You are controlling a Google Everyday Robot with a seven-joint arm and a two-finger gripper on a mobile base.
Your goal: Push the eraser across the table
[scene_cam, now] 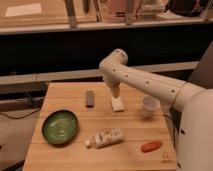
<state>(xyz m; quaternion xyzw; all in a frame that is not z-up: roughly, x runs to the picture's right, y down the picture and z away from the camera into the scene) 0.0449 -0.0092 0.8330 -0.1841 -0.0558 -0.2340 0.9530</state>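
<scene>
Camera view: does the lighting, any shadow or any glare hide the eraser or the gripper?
Camera view: the table is evenly and warmly lit. The dark eraser stands out plainly against it, with hardly any shadow. The gripper hangs well above the table, to the right of the eraser, unshaded. The green plate shows a soft sheen. Behind the table the background is dark.

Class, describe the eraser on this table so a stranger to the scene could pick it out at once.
On the light wooden table, look at the far half, to the camera's left of the raised gripper and a small white block. The eraser lies there, beyond the green bowl. It is the dark grey oblong block, narrower and darker than the white block.
</scene>
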